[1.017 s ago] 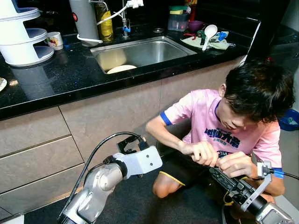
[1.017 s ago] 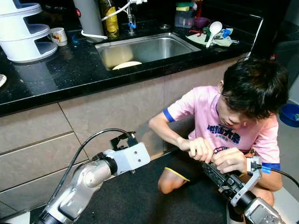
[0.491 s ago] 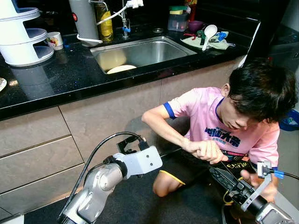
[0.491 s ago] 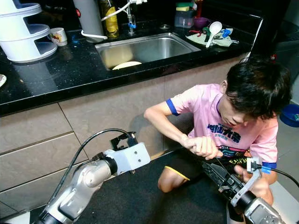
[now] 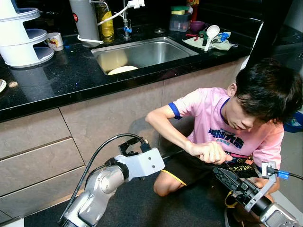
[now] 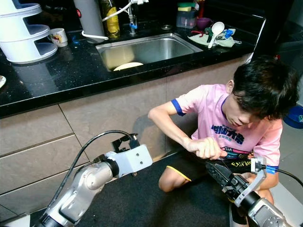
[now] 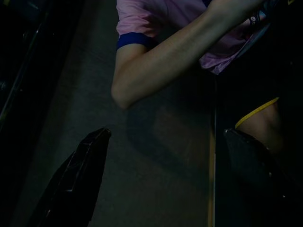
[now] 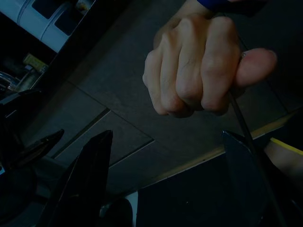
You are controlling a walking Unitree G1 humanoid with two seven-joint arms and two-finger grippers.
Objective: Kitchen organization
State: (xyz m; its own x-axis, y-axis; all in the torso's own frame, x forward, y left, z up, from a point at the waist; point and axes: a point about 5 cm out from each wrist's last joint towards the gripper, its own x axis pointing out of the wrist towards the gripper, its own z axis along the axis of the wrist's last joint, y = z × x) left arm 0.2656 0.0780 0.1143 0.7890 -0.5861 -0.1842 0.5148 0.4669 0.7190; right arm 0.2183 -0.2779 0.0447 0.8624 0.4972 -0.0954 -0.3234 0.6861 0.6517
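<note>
Maintenance, not tidying, fills the near part of the picture. At the lower right of the left eye view the right gripper (image 5: 226, 175) points up and left with its fingers apart; in the right wrist view the two dark fingers stand wide with a person's closed fist (image 8: 199, 71) hovering just beyond them, gripping a thin rod-like tool I cannot identify. A second ago both of the person's hands were bunched on that gripper; now one hand (image 5: 208, 152) stays clenched just above the fingertips while the other has dropped low, beside the wrist bracket (image 5: 268, 171). The head has also lifted slightly away. I read this as an adjustment in hand, so the tidying is paused.

At lower centre the left gripper (image 7: 161, 179) sits raised, unmoved over the past second, fingers apart and holding nothing, aimed at the person's arm and the cabinet front.

Further up, the dark bench (image 5: 57, 80) crosses the frame. Whatever needs organising lies there: a plate (image 5: 122, 70) inside the sink (image 5: 181, 49) at upper centre, a mug (image 5: 55, 40) and a white tiered rack (image 5: 21, 35) at upper left, a white spoon (image 5: 211, 33) on a cloth at upper right. None of it is near either gripper; the work proper looks not yet begun.
</note>
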